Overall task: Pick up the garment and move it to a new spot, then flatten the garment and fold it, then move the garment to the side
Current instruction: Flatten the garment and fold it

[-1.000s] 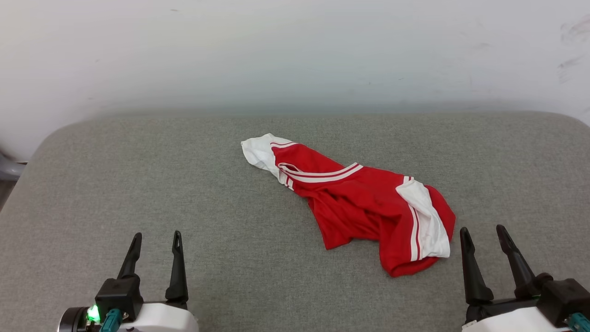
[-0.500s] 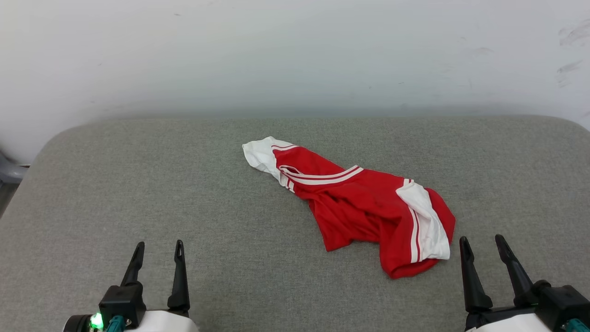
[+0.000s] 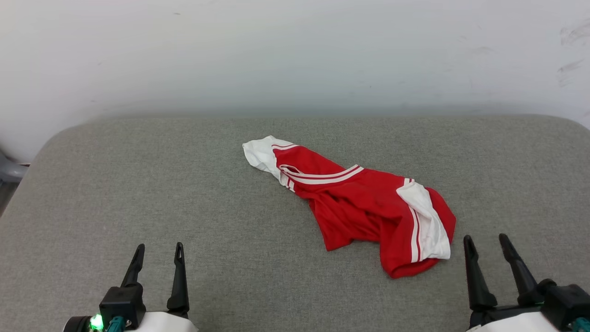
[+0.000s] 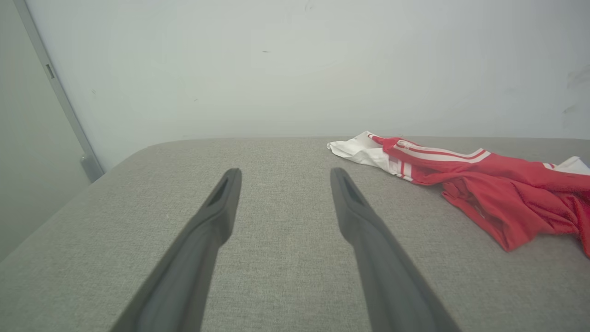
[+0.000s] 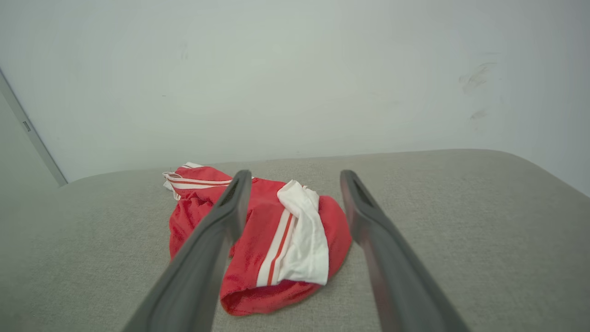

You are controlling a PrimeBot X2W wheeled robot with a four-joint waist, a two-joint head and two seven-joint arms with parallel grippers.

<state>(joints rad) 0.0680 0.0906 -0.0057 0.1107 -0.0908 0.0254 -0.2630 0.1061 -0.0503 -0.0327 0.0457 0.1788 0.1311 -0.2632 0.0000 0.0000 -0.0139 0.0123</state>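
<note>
The garment (image 3: 364, 203) lies crumpled on the grey padded surface (image 3: 184, 193), a red shirt with white sleeves and striped trim; no lettering shows. One white sleeve points to the far left, the other lies at the near right end. My left gripper (image 3: 158, 251) stands open at the lower left, well away from the shirt. My right gripper (image 3: 486, 243) stands open just right of the shirt's near sleeve, not touching it. The left wrist view has the garment (image 4: 484, 189) to the right of my open left gripper (image 4: 282, 177). In the right wrist view the garment (image 5: 295, 230) lies ahead between my open right gripper's (image 5: 295, 177) fingers.
A pale wall (image 3: 295, 55) rises right behind the padded surface. The surface's rounded far-left corner (image 3: 55, 138) drops off beside a grey object (image 3: 7, 173) at the left edge. A vertical frame strip (image 4: 60, 97) stands on the left wall.
The picture shifted slightly downward a second ago as the camera moved; both grippers sit a little lower in view. The garment has not moved.
</note>
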